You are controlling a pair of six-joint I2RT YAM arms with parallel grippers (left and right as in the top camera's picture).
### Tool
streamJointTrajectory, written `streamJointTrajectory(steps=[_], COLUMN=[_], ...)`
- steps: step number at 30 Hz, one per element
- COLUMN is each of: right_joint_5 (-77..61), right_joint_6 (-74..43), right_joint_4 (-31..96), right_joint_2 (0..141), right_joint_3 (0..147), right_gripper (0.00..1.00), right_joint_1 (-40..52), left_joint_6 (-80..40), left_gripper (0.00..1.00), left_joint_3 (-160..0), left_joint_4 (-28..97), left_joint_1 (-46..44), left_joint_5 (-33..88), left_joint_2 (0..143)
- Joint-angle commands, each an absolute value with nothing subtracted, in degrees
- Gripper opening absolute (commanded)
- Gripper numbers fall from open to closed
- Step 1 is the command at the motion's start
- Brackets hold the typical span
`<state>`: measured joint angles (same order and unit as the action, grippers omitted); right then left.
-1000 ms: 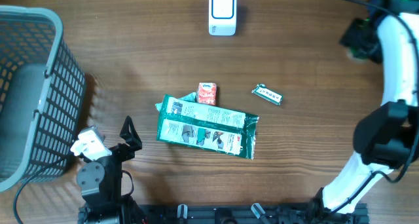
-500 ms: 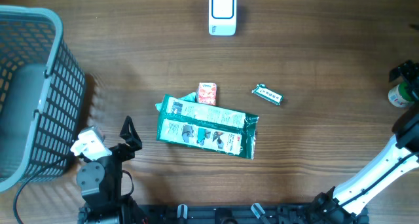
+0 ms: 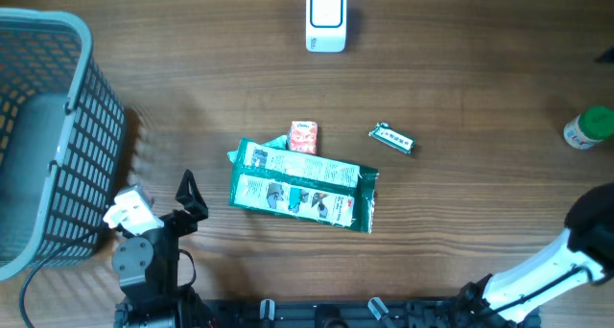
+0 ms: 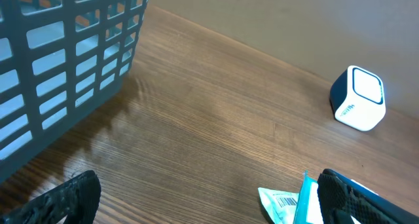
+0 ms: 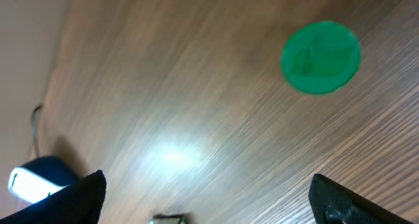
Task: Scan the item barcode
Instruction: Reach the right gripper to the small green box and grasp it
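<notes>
Bottle w/ green cap stands free; left gripper & right gripper both open, empty.

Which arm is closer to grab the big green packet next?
Probably the left: the open left gripper sits just beside the green packet, while the right gripper hangs far off by the green-capped bottle.

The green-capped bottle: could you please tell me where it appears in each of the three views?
Overhead: the green-capped bottle is at the far right edge, about mid-height.
Left wrist: not in it.
Right wrist: the bottle is upper right, seen from above its cap.
Shared landmark: the white scanner, top centre overhead, at the right in the left wrist view, lower left in the right wrist view.
</notes>
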<state>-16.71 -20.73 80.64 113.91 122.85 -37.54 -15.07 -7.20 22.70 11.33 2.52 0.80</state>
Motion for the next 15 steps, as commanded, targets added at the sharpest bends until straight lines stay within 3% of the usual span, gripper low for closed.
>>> streamJointTrajectory(steps=[1, 10, 15], right_joint_5=[-18.13, -18.20, -18.15], right_joint_6=[-20.93, -21.04, -21.12], right_joint_4=[82.98, 88.38, 90.45], right_joint_2=[111.18, 109.36, 103.57], right_joint_3=[123.98, 123.98, 123.98], right_gripper=[1.00, 1.00, 1.00], right_joint_1=[-35.29, -28.95, -19.33], left_joint_6=[-13.91, -13.91, -13.91], left_gripper=[1.00, 1.00, 1.00], left_joint_3=[-6.76, -6.76, -6.76], left_joint_4=[22.46, 22.48, 22.48], left_joint_1=[11.49, 11.49, 11.49], left_joint_5=[3.18, 3.18, 3.18], left_joint_2=[0.49, 0.49, 0.49])
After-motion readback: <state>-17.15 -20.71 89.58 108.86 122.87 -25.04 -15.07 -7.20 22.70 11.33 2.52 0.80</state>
